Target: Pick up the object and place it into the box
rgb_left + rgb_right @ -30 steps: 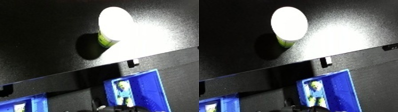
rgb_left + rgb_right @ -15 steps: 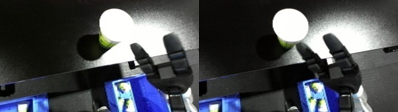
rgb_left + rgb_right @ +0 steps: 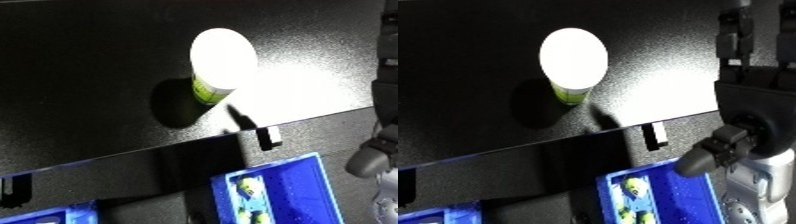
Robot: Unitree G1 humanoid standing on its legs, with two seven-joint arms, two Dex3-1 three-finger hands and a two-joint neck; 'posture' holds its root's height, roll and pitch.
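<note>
Black, speckled worktop fills most of both views, brightly lit in one patch. At its right edge the robot's right hand reaches up over the surface, black and seen from behind; whether its fingers are curled or straight cannot be told. Well to the hand's left stands the object, a white-lidded container with a green label, untouched. Below the hand, past the worktop's front edge, sits a blue bin holding small yellow-green items.
</note>
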